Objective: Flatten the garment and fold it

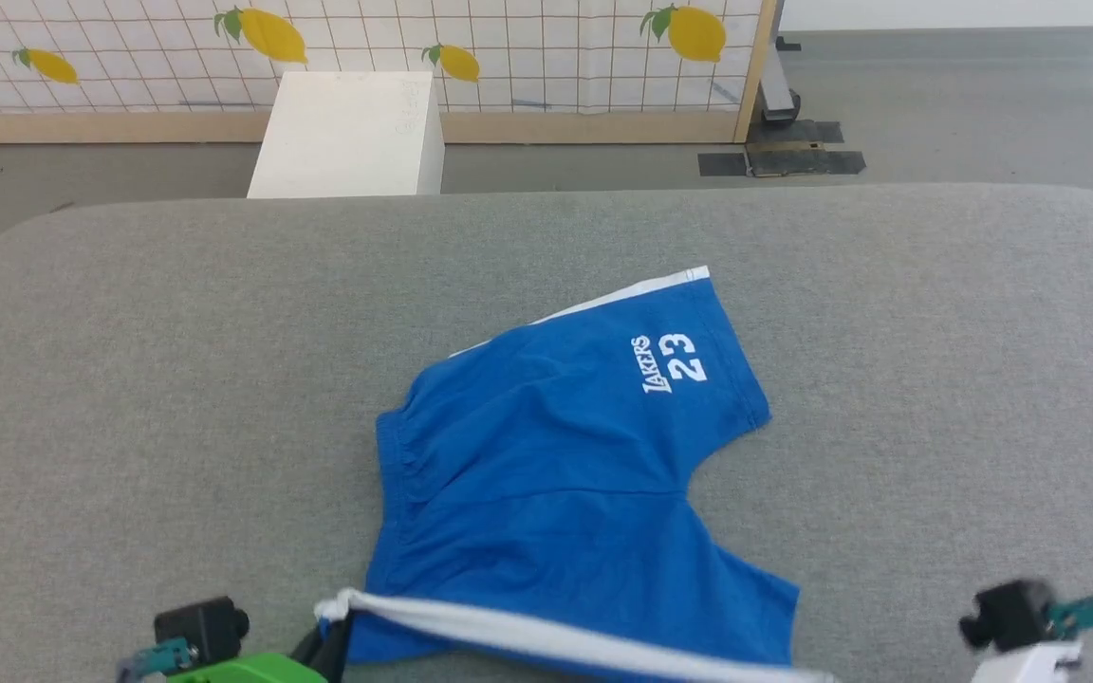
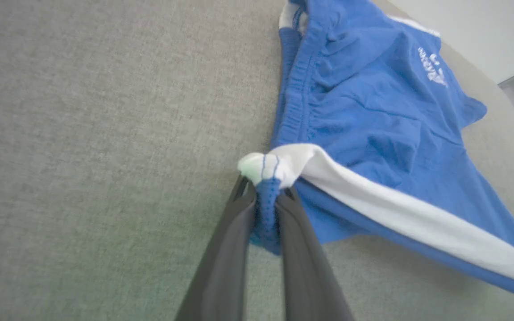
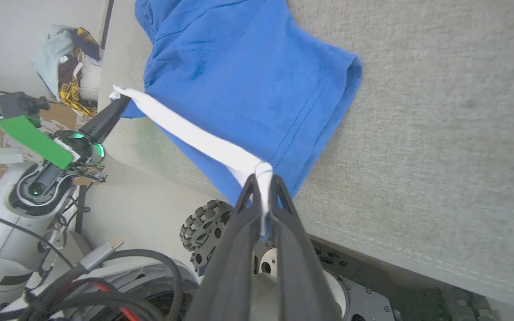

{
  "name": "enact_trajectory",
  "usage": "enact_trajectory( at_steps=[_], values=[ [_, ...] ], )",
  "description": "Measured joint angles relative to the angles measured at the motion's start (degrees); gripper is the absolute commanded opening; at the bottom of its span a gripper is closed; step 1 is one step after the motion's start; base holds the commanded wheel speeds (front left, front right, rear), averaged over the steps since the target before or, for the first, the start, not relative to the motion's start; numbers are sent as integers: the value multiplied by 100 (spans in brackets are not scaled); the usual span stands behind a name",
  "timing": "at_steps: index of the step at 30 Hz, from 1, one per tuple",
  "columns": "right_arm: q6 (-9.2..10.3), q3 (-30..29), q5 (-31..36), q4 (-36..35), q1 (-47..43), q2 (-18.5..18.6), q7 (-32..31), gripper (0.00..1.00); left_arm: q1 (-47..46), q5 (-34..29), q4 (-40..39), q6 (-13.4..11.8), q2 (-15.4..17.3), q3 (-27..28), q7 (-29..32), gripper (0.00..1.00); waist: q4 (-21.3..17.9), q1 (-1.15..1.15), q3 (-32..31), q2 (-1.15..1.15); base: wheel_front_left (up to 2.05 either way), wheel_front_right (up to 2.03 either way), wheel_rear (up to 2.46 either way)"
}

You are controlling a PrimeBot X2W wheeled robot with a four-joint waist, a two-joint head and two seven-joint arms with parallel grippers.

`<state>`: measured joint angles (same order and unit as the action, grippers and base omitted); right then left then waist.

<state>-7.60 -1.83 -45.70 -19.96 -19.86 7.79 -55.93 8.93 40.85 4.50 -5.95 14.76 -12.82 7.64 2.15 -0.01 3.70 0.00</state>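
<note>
The royal-blue shorts [image 1: 556,465] lie on the grey padded table [image 1: 129,360], waistband to the left and the "LAKERS 23" leg pointing far right. The near leg's white side stripe [image 1: 546,637] is lifted and stretched taut along the table's front edge. My left gripper [image 2: 265,189] is shut on the waistband end of that stripe, also seen at the head view's lower left [image 1: 333,631]. My right gripper [image 3: 263,185] is shut on the stripe's hem end, past the table's near edge. The shorts [image 3: 239,76] hang slightly from both grips.
A white box [image 1: 347,133] stands on the floor beyond the table, before a lemon-patterned panel [image 1: 509,47]. In the right wrist view the robot's wheeled base [image 3: 203,227] and cables sit below the table edge, and a pile of clothes [image 3: 67,58] lies at the far left.
</note>
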Motion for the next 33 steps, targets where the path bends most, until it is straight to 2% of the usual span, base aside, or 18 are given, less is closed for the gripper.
enact_trajectory(
  at_steps=[4,9,13,21,25,33],
  values=[
    [0,-175,285,-42,684,5,130,0,-49,81,-471,-121,-46,92,42,0,-42,0,88,0,0,0,0],
    [0,-257,653,465,1997,63,449,0,-667,-14,-653,-322,-135,5,145,0,-74,0,288,0,0,0,0],
    [0,-254,820,1178,3181,144,825,0,-1454,-59,-566,-335,-197,-92,296,0,-80,0,536,0,0,0,0],
    [0,354,1550,2877,5080,365,1370,0,-2646,-278,21,-354,-204,-163,530,0,-81,0,1158,0,0,0,0],
    [0,532,1960,3691,5782,299,1615,0,-2927,-296,172,-352,-225,-216,575,0,-69,0,1493,0,0,0,0],
    [0,929,2494,4833,6794,209,2180,0,-3126,-303,189,-336,-267,-283,572,0,63,1,2076,0,0,0,0]
  ],
)
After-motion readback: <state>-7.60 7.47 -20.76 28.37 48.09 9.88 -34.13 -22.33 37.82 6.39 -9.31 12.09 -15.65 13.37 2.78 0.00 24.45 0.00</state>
